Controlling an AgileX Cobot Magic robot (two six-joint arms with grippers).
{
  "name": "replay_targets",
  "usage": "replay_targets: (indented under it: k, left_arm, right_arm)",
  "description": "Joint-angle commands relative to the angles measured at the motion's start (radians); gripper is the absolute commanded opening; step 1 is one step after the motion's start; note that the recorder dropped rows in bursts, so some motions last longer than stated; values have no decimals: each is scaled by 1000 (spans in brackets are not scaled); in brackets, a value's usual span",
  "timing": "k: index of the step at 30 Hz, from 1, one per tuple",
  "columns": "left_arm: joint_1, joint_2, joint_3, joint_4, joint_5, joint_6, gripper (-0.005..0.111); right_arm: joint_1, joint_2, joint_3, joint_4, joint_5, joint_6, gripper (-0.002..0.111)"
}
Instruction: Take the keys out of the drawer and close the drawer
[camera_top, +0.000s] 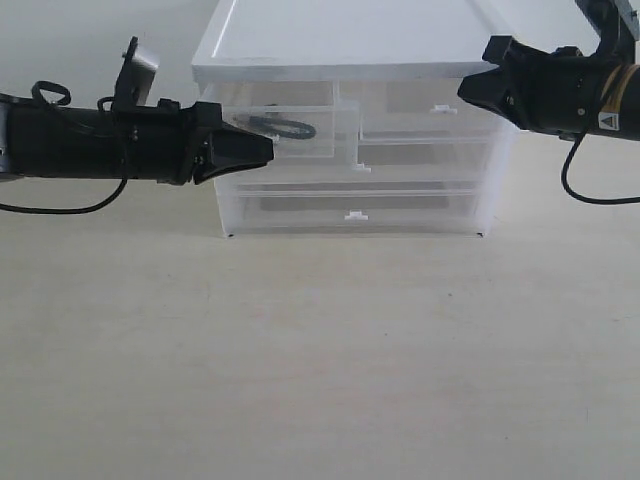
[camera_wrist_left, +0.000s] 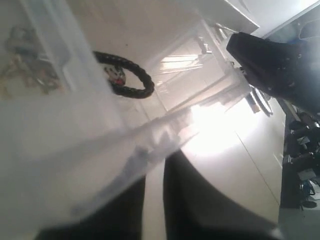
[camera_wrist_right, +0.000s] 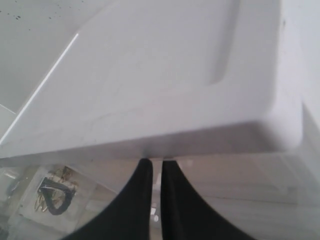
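The drawer (camera_top: 325, 145), the cabinet's upper left translucent one, stands pulled out a little. Inside it lie the keys (camera_top: 290, 128); their black loop strap (camera_wrist_left: 128, 75) is sharp, while the gold rings (camera_wrist_left: 30, 75) blur behind the drawer's wall (camera_wrist_left: 75, 125). My left gripper (camera_top: 268, 150) is shut, its tips low at the drawer's front with its thin wall between them; in the left wrist view that wall lies across one finger (camera_wrist_left: 120, 210). My right gripper (camera_top: 470, 90) is shut at the cabinet's upper right front corner, tips (camera_wrist_right: 152, 162) just under the lid's rim. The keys (camera_wrist_right: 52, 195) show faintly through the plastic.
The white cabinet (camera_top: 400, 190) stands on a pale table (camera_top: 320, 350). It has a flat white lid (camera_top: 350, 40), a right half-width drawer (camera_top: 430, 120) and two full-width drawers below, all pushed in. Bare tabletop stretches in front.
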Motion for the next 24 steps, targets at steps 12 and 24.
replay_targets:
  k: [12,24]
  left_arm:
    - [-8,-89,109,-2,36,58,4]
    - [-8,-89,107,-2,31,75,4]
  right_arm:
    - [0,0,-8,2,-22,-9,0]
    - [131,0,-8,-65,-82,62,0]
